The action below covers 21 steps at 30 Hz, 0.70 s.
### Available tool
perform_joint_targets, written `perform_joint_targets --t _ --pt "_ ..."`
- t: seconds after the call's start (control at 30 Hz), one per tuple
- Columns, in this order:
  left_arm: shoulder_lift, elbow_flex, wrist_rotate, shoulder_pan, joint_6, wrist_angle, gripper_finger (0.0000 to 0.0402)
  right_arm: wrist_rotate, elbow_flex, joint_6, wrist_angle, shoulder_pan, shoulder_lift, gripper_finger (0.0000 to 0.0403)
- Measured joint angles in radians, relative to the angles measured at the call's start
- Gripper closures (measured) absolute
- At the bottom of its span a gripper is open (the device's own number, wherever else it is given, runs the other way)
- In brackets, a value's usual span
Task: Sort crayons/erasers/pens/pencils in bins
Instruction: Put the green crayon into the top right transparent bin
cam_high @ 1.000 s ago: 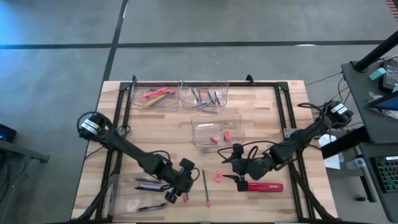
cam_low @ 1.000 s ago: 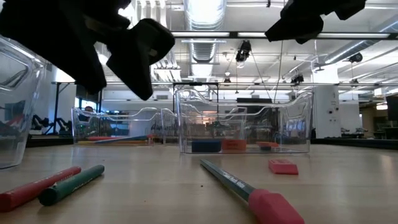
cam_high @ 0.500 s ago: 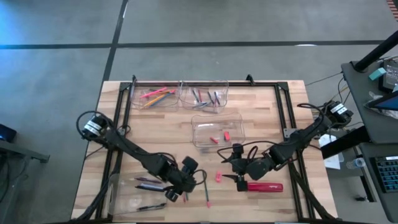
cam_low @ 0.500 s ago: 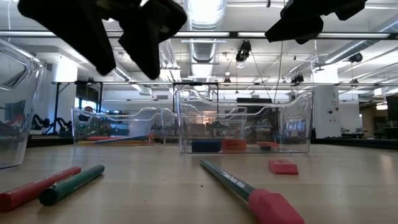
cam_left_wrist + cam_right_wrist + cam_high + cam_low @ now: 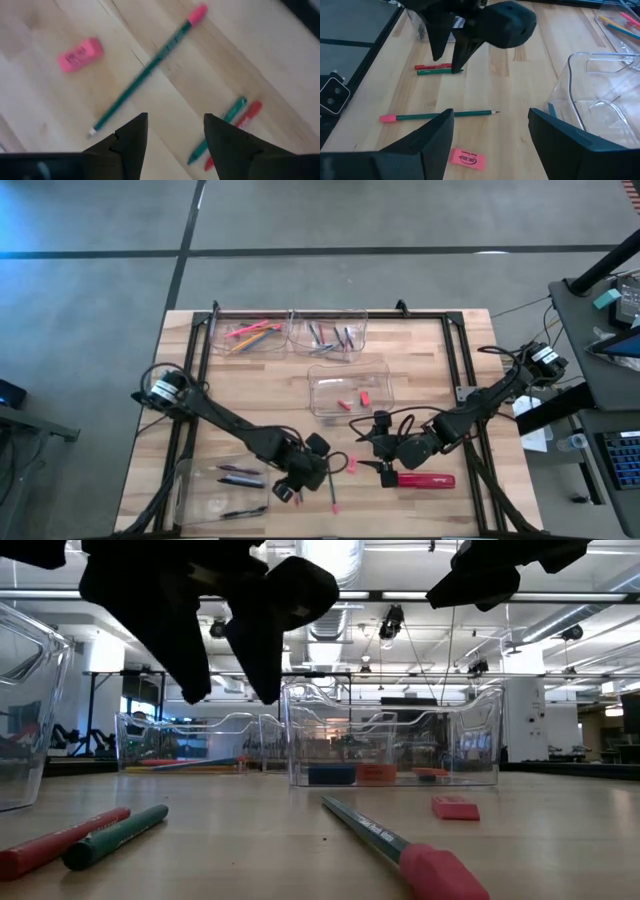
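A: What is lying loose on the table (image 5: 420, 380) right now?

B: A green pencil (image 5: 331, 482) with a pink eraser tip is lying near the front edge, bare wood all around it. In the left wrist view the same pencil (image 5: 145, 75) is running diagonally, with a pink eraser (image 5: 80, 54) well apart from it and two crayons, one green (image 5: 217, 129) and one red (image 5: 240, 125), lying side by side.

A: Is any writing showing?

B: The pink eraser is carrying dark print, too blurred to read. The red oblong object (image 5: 425, 479) beside the right gripper is showing white lettering I cannot make out either.

A: And the grippers?

B: The left gripper (image 5: 292, 488) is hovering above the wood just beside the pencil, fingers spread, nothing between them. The right gripper (image 5: 380, 468) is hanging near the pink eraser (image 5: 351, 465), jaws likewise parted and empty.

A: The bins?

B: Two clear bins are sitting at the far edge: one (image 5: 250, 335) is holding orange, yellow and red pencils, the other (image 5: 330, 336) darker sticks. A third (image 5: 348, 388), nearer the middle, is holding small red erasers (image 5: 364, 396). The fourth (image 5: 225, 490) is sitting at the front left with dark pens inside.
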Motion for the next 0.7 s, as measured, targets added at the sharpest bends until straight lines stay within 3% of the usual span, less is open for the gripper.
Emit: perform_joint_targets --t 0.7 --pt "0.113 0.007 0.058 -0.013 0.049 -0.025 0.0234 0.0 -0.001 0.008 -0.017 0.0 0.0 0.0158"
